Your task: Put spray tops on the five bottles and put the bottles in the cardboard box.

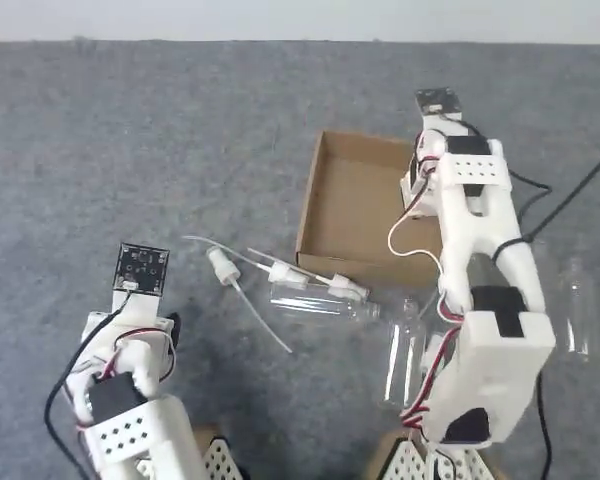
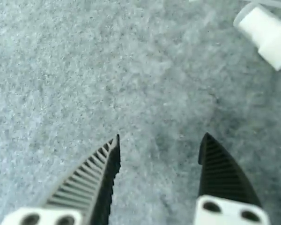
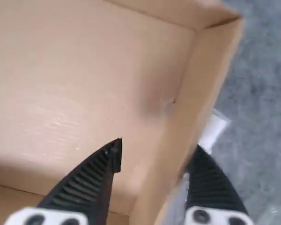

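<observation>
Cardboard box wall [image 3: 196, 93] between the right hand's [image 3: 157, 144] spread fingers [image 3: 89, 178].

The right gripper [image 3: 158, 144] straddles a wall of the cardboard box [image 3: 203, 79], jaws apart: one inside, one outside beside a white object [image 3: 214, 127] on grey carpet [image 3: 264, 70].

Even light, soft shadow inside cardboard box [image 3: 192, 93]

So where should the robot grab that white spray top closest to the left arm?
Probably the chunky white head of the spray top, coming straight down from above and pinching across its narrow sides. It lies flat on the carpet, and the thin tube trailing from it looks too skinny to pinch well. The open left gripper is nearest.
</observation>
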Controlling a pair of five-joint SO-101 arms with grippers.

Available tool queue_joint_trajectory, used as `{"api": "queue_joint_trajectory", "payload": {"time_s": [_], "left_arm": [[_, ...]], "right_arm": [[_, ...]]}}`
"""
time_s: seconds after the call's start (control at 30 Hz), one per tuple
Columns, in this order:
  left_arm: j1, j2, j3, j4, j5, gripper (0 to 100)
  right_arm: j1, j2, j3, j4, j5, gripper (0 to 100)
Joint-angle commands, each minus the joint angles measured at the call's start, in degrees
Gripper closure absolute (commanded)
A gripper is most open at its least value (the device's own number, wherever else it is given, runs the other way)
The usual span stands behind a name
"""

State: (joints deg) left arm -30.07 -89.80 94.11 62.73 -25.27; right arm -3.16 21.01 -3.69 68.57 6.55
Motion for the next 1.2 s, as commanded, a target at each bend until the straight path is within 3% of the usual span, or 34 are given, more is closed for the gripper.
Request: {"api": "queue_joint_trajectory", "payload": {"time_s": [0.0, 0.07, 0.37, 0.77, 1.07, 1.17], "left_arm": [[0.3, -0.9, -0.3, 0.7, -0.5, 75], [0.3, -0.9, -0.3, 0.7, -0.5, 75], [0.3, -0.9, -0.3, 0.7, -0.5, 75], [0.3, -0.9, -0.3, 0.7, -0.5, 75], [0.3, -0.9, -0.3, 0.7, -0.5, 75], [0.3, -1.0, -0.3, 0.7, -0.5, 75]], "right_arm": [[3.2, 0.1, -6.3, -0.9, -0.4, 95.7], [4.7, 1.4, -8.4, -0.9, 0.4, 99.5], [7.0, 9.3, -20.5, -0.8, 8.8, 99.0], [9.9, 13.8, -28.0, -0.7, 9.0, 97.7], [7.5, 11.3, -34.4, 9.3, 9.0, 67.4], [4.4, 9.8, -39.2, 15.3, 8.8, 67.0]]}}
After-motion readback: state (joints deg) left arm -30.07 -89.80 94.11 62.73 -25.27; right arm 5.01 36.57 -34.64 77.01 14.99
